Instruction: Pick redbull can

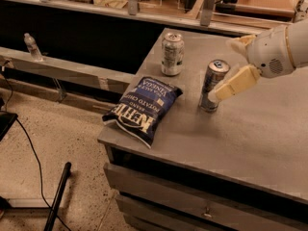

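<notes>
The redbull can (212,83), tall, slim, silver and blue with a blue-tinted top, stands upright near the middle of the grey table (269,143). My gripper (230,70) reaches in from the right and sits just right of the can. Its two cream fingers are spread apart. The near finger (234,83) slants down so that its tip overlaps the can's lower right side. The far finger (239,42) is behind and to the right of the can's top. The can is not lifted.
A shorter silver-white can (172,53) stands at the table's back left. A blue Kettle chips bag (144,107) lies at the left front edge. A water bottle (32,46) stands on a ledge at far left. A black pole (57,196) and a cable lie on the floor.
</notes>
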### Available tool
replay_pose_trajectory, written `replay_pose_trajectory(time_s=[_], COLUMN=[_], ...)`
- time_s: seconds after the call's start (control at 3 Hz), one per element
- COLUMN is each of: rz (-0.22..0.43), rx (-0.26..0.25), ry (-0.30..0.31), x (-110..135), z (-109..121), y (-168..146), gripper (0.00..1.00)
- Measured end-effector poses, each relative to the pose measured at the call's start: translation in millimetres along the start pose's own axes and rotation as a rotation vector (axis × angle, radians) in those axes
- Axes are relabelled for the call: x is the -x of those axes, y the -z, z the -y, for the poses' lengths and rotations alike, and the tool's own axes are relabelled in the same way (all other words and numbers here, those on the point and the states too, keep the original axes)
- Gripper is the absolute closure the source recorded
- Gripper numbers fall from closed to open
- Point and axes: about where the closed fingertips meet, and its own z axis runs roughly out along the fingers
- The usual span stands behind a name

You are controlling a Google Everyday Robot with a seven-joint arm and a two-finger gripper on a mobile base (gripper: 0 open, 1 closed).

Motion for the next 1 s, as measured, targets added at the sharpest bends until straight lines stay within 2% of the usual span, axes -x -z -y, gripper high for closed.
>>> replay_pose_trajectory(time_s=[0.33, 1.0], rz=[0.0, 0.001], rx=[0.003, 0.008], ry=[0.003, 0.01], x=[2.0, 5.7], z=[-1.2, -3.4], y=[-1.1, -3.2], gripper=[0.18, 0.65])
